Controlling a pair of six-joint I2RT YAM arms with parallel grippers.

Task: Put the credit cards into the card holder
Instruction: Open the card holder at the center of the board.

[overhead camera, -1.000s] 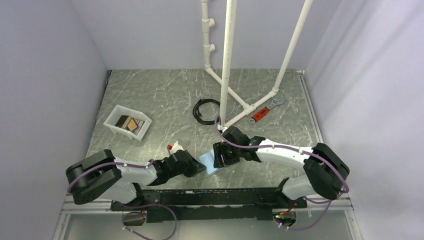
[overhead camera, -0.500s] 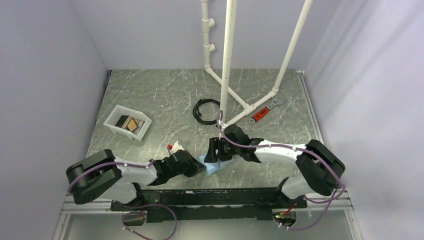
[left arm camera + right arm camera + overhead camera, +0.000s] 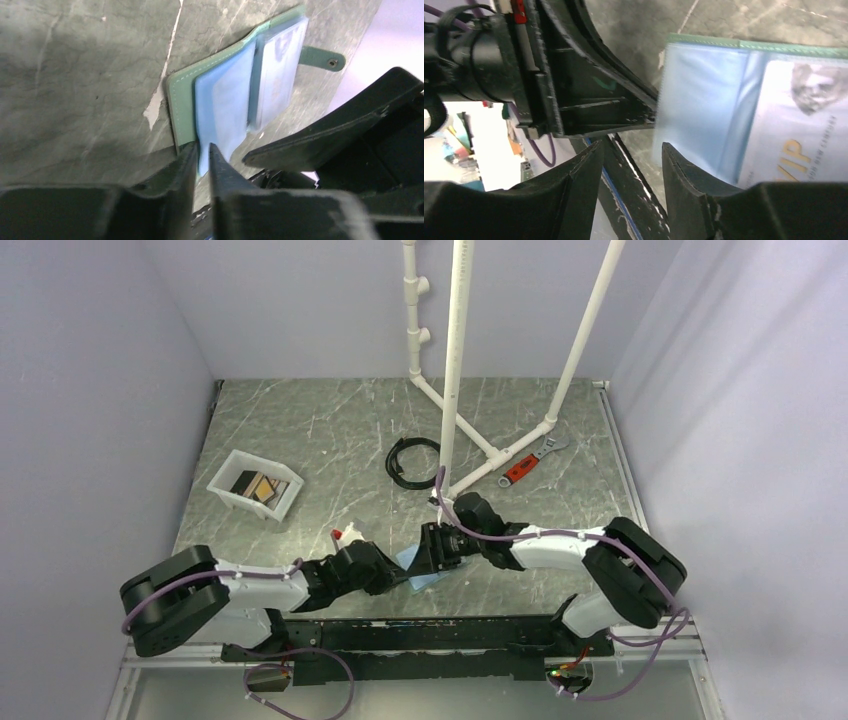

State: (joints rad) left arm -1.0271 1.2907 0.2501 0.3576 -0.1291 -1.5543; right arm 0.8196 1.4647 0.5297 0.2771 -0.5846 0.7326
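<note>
The card holder (image 3: 432,578) lies open on the table between both arms, green cover down and light blue sleeves (image 3: 225,100) up. My left gripper (image 3: 202,154) is slightly open at the near edge of one blue sleeve. My right gripper (image 3: 631,155) hovers open over the holder's left edge (image 3: 694,95), close to the left gripper's fingers (image 3: 589,95), with nothing between its own. A pale card printed "VIP" (image 3: 794,125) sits inside a sleeve. Tan and dark credit cards (image 3: 257,486) lie in the white tray (image 3: 225,490) at the far left.
A black cable coil (image 3: 410,460) and a red-handled wrench (image 3: 528,464) lie behind the holder, by the white pipe frame (image 3: 455,370). A small red and white object (image 3: 346,534) sits beside the left arm. The table's black front rail (image 3: 629,185) runs right below my right gripper.
My right gripper has slid left over the card holder toward the left gripper, and its jaws have narrowed a little. The left arm has shifted slightly while its fingers have parted a little.
</note>
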